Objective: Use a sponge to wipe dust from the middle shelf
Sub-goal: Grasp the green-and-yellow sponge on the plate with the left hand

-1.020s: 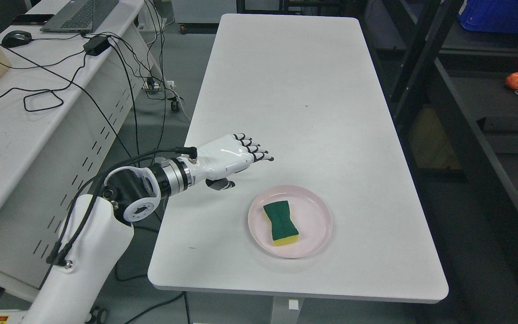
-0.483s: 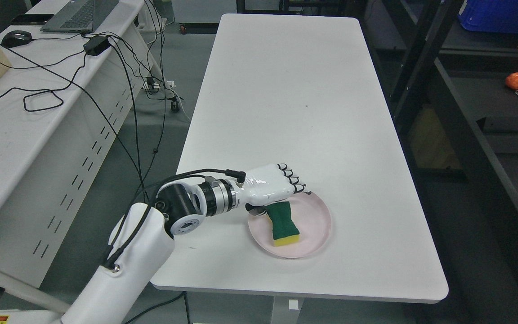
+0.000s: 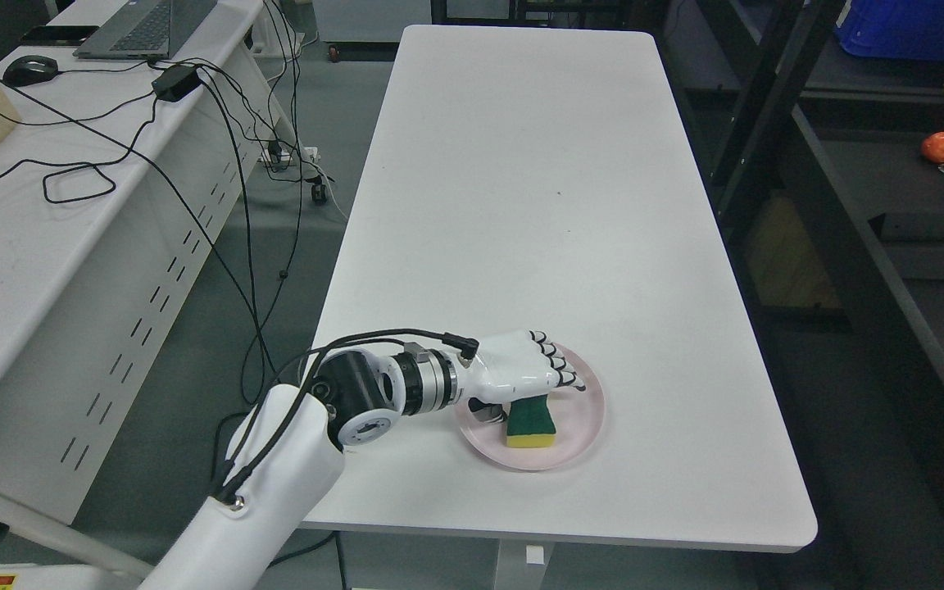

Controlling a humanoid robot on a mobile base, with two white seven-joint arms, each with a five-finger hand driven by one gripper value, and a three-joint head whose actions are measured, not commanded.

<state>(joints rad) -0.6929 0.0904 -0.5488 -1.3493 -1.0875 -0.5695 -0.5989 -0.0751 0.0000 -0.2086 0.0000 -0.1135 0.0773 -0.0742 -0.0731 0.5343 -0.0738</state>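
Green scouring pad over yellow foam: that is the sponge (image 3: 531, 424), and you should treat it as light, soft and compressible, likely to deform under finger pressure rather than slip. It sits inside the pink plate (image 3: 587, 410), near the front of the white table (image 3: 537, 205), with its yellow layer facing the table's near edge and the green face tilted up toward the camera. Its far end is hidden beneath the left hand (image 3: 521, 373), so the long axis cannot be read fully; from the visible part, judge it to run roughly from the near edge of the plate away toward the far end of the table. The left hand lies over that far end with the fingers (image 3: 558, 373) extended past it and the thumb tucked below on the left side; whether a firm grip is made cannot be confirmed from this view. Take hold across the narrow width, thumb on one long side and fingers on the other, and squeeze only enough to hold. Expect the plate to be hard, smooth and liable to slide if pushed sideways.
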